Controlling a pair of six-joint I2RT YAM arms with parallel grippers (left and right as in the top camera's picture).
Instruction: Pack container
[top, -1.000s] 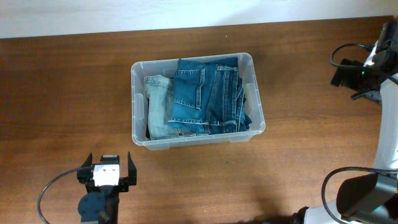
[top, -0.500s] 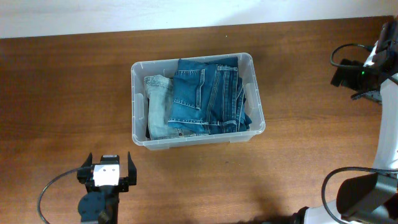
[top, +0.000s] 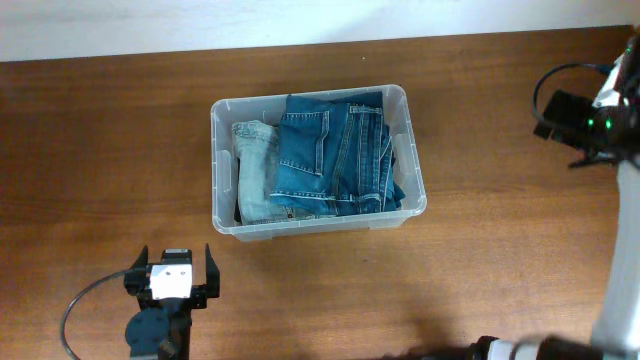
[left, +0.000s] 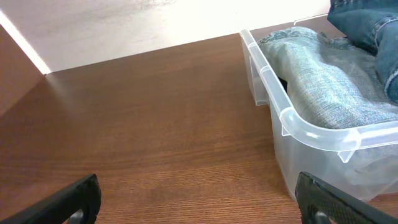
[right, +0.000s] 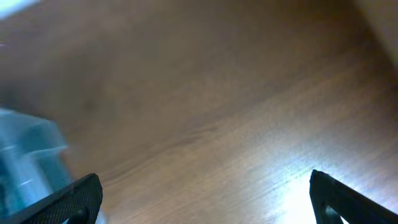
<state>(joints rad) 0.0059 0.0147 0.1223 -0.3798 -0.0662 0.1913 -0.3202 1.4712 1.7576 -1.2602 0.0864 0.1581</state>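
— What sits nearest?

— The left gripper (top: 172, 265), at the near left of the table (top: 100, 150), with a dark cable (top: 72, 312) looping beside its arm. Its jaws stand spread wide, with nothing between them.

— How many arms are there?

— Two. The right gripper (right: 205, 202) is by the right edge, well away from everything. Its own camera shows its fingers (right: 71, 200) far apart over bare wood, also empty.

— And the container (top: 315, 226)?

— One clear plastic one, in the middle of the table, beyond the left gripper and apart from both. Inside lie folded jeans: a pale pair (top: 255, 170) along the left side and darker blue denim (top: 330, 155) filling the rest. I cannot tell how many dark pieces there are.

— What about the surface and the room?

— The table is dark brown wood with visible grain. A pale wall (top: 200, 20) runs along its far edge.

— Do the views differ?

— From above, the whole layout is visible. The left wrist shows the container's thick rim and near corner from the side, with pale denim rising above it. The right wrist is blurred, with a pale shape at its left edge that I cannot identify.
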